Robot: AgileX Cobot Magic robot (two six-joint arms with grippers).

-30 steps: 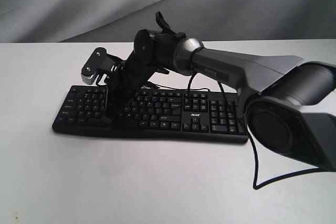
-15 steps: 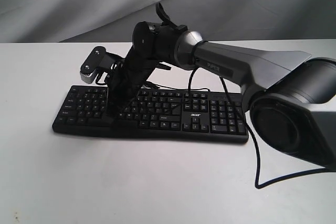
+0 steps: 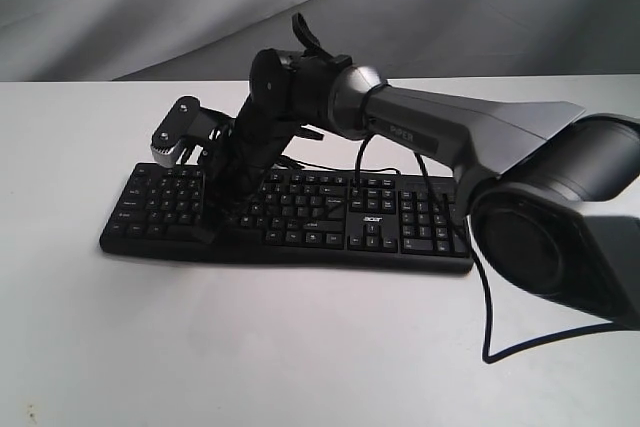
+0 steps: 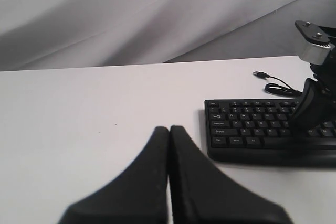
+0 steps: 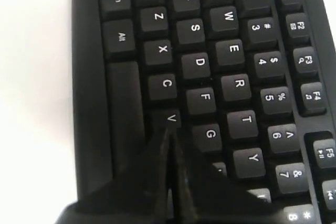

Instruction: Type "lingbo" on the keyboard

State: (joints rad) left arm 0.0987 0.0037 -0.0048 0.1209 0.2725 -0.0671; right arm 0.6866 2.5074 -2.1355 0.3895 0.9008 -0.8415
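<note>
The black keyboard [image 3: 330, 222] lies across the white table [image 3: 250, 347], number pad to the right. My right arm reaches over it from the right. The right gripper [image 3: 228, 212] points down onto the left half of the letter keys, fingers pressed together with nothing between them. In the right wrist view the right gripper [image 5: 170, 129] has its tips at the edge of the V key [image 5: 171, 118], beside G [image 5: 209, 134]; the keys under the fingers are hidden. My left gripper [image 4: 169, 129] is shut and empty, over bare table beside the keyboard's [image 4: 252, 129] left end.
The keyboard's thin USB cable [image 4: 278, 83] runs off behind it with its plug lying loose on the table. A black arm cable [image 3: 487, 327] loops onto the table at the right. A grey cloth backdrop [image 3: 150, 7] hangs behind the table.
The right gripper's tip has moved a little to the left along the keys, and the wrist has tilted slightly. The keyboard has stayed in place.
</note>
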